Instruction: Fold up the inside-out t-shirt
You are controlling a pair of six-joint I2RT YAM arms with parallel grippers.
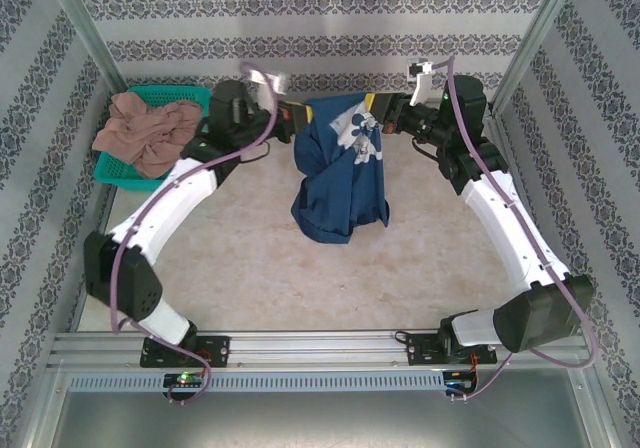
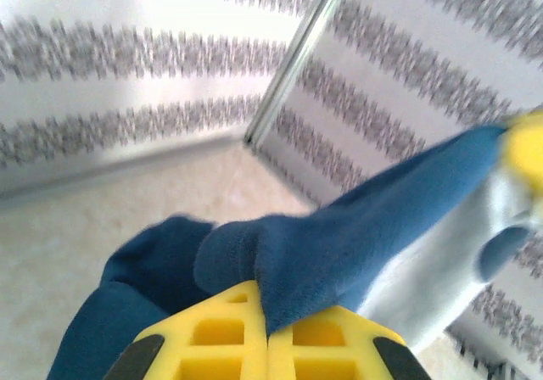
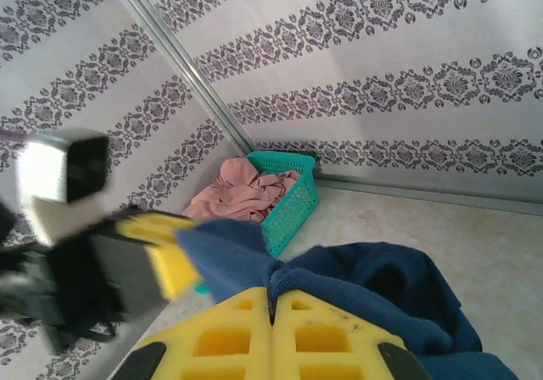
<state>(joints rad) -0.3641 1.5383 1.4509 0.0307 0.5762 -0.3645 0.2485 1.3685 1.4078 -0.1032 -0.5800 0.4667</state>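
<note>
Overhead view of a tabletop (image 1: 250,263) with two robot arms reaching to the far middle, holding a dark navy t-shirt (image 1: 340,183) up between them. The left arm (image 1: 170,193) comes in from the near left and the right arm (image 1: 510,223) from the near right. They meet at the shirt's upper edge, near each other.

The left jaws are together and clamped on a fold of blue cloth (image 2: 339,253), seen up close from the left wrist; the right jaws are likewise together, pinching a thin fold of the same cloth (image 3: 356,282). The shirt hangs between the two grips as a bunched, twisted drape, with a white print (image 1: 362,133) showing near the top; its lower end appears to rest on the tabletop, near the centre.

At the far left corner sits a teal basket (image 1: 170,92) holding a crumpled pinkish-tan garment (image 1: 145,133), well apart from the shirt.

Progress, as a judgement: the task looks early. The shirt is lifted but not spread flat, and no neat fold is visible; whether it is turned right side out cannot be told. Laying it out, smoothing it and folding it all appear to remain.
</note>
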